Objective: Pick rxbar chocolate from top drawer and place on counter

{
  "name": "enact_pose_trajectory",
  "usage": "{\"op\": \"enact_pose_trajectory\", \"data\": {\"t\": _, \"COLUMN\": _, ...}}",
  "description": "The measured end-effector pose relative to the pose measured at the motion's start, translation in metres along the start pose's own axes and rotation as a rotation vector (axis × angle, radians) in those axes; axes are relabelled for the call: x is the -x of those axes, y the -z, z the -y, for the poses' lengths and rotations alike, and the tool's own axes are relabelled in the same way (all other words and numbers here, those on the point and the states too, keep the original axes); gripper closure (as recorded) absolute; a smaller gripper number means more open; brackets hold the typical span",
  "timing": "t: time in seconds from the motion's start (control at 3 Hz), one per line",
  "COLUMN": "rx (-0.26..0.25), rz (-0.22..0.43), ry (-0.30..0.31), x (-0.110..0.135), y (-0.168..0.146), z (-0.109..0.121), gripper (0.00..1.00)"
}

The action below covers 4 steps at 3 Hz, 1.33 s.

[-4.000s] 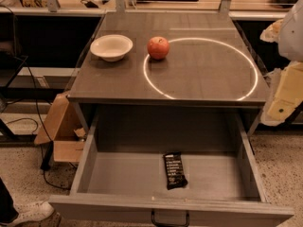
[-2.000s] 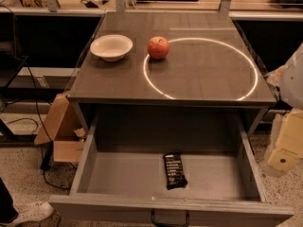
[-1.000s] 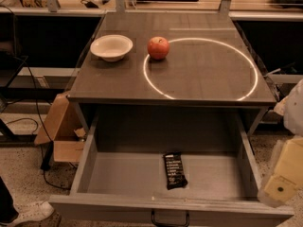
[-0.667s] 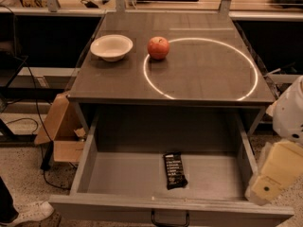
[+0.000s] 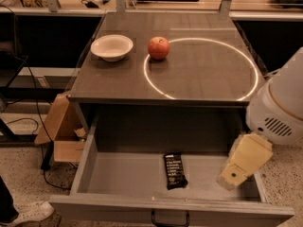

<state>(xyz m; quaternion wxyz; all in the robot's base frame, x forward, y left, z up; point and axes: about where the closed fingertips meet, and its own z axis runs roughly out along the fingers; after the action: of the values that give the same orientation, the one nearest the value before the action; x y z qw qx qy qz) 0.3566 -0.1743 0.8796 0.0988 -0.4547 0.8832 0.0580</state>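
rxbar chocolate (image 5: 174,170) flat in top drawer (image 5: 120,179), apart from gripper (image 5: 231,176) on its right; gripper state: cannot tell.

floor: speckled terrazzo (image 5: 23,176) | left: cardboard box (image 5: 59,129) | behind: cluttered workbench (image 5: 265,6) | light: warm, dim

The white arm (image 5: 278,109) is reaching in from the right, its cream tool (image 5: 235,170) pointing down-left, hanging low.
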Motion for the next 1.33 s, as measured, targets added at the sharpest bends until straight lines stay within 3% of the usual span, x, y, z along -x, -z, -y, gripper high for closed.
{"op": "enact_pose_trajectory", "data": {"t": 0.33, "rx": -0.001, "rz": -0.001, "ry": -0.012, "x": 0.000, "y": -0.002, "z": 0.001, "gripper": 0.00}}
{"op": "enact_pose_trajectory", "data": {"t": 1.0, "rx": 0.000, "rz": -0.037, "ry": -0.154, "x": 0.002, "y": -0.043, "z": 0.009, "gripper": 0.00}}
{"op": "enact_pose_trajectory", "data": {"t": 1.33, "rx": 0.000, "rz": -0.037, "ry": -0.154, "x": 0.002, "y": -0.043, "z": 0.009, "gripper": 0.00}}
